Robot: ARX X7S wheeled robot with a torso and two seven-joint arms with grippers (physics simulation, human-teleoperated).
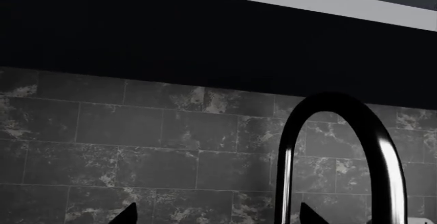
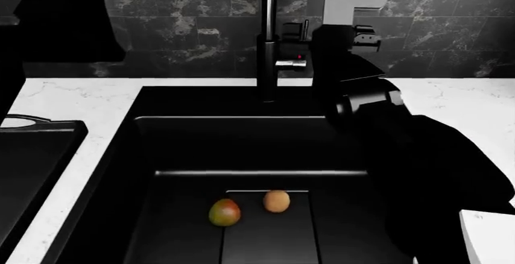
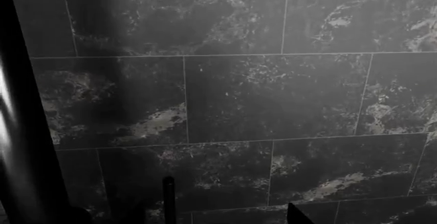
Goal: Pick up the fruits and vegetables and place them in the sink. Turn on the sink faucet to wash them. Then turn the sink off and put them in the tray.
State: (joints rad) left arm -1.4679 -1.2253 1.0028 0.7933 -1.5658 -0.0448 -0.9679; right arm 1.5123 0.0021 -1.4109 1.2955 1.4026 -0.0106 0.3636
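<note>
The green-yellow mango (image 2: 224, 212) and the smaller tan fruit (image 2: 276, 201) lie side by side on the bottom of the deep black sink (image 2: 201, 104). Behind the basin rises the black faucet (image 2: 269, 41), whose arched spout (image 1: 382, 147) shows in the left wrist view. My right arm (image 2: 362, 101) reaches up to the faucet's right side. The right gripper (image 3: 215, 216) is open, with the thin lever (image 3: 169, 198) standing between its fingers, and the faucet column (image 3: 20, 132) is beside it. My left gripper (image 1: 218, 215) is open and holds nothing, facing the tiled wall. No water shows.
The shallow black tray (image 2: 32, 167) lies on the white counter (image 2: 88, 98) left of the sink. A dark marbled tile backsplash (image 2: 193, 29) runs behind it. My left arm (image 2: 64, 17) is a dark shape at the upper left. A dark cabinet underside (image 1: 204, 35) is overhead.
</note>
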